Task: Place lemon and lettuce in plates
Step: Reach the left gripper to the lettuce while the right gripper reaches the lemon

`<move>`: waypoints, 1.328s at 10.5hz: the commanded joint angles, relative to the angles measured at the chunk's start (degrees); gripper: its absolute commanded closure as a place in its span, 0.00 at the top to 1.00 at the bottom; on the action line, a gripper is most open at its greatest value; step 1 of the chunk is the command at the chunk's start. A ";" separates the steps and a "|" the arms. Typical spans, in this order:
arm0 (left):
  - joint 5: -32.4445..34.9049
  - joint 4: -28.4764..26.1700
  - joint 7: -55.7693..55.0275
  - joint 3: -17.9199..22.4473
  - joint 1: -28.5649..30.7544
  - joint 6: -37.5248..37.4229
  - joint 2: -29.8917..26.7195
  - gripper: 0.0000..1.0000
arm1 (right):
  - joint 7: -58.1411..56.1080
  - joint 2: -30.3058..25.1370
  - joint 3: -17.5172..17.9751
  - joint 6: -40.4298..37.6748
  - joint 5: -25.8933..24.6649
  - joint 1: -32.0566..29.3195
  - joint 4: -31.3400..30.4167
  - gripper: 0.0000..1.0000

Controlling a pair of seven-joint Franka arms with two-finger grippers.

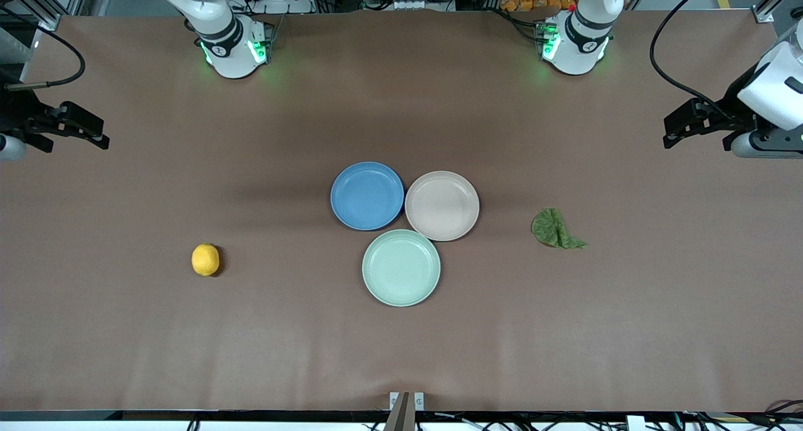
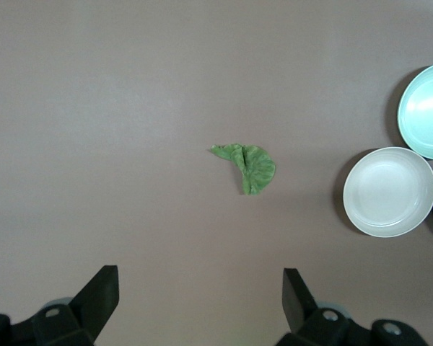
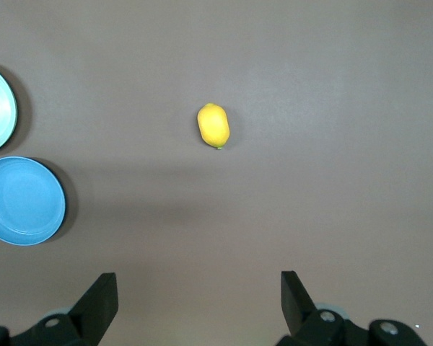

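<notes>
The yellow lemon [image 1: 206, 260] [image 3: 213, 125] lies on the table toward the right arm's end. The dark green lettuce [image 1: 553, 228] [image 2: 254, 166] lies flat toward the left arm's end. Between them sit the empty blue plate [image 1: 367, 196] [image 3: 22, 200] and the empty beige-pink plate [image 1: 442, 205] [image 2: 390, 191], side by side and touching. My right gripper [image 1: 97, 133] [image 3: 199, 282] hangs open high over the table's right-arm end, holding nothing. My left gripper [image 1: 671, 130] [image 2: 200, 277] hangs open high over the left-arm end, also holding nothing.
An empty mint-green plate [image 1: 401, 268] [image 2: 427, 109] sits against the other two plates, nearer to the front camera. Brown table cover [image 1: 188, 356] stretches bare around the lemon and the lettuce. The arm bases [image 1: 235, 48] stand along the table's back edge.
</notes>
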 commanded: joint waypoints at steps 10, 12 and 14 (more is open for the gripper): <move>-0.10 -10.51 -0.89 -0.65 -0.42 13.35 8.39 1.00 | -2.79 1.55 0.09 0.33 0.28 -1.94 0.70 1.00; -0.10 -15.62 -3.25 -0.74 -1.03 20.14 10.05 1.00 | -2.80 3.49 0.09 0.85 0.19 -1.94 0.79 1.00; 0.33 -18.53 -3.96 -0.74 -2.53 24.37 12.85 1.00 | -2.36 7.17 0.01 4.00 0.28 -1.94 0.79 1.00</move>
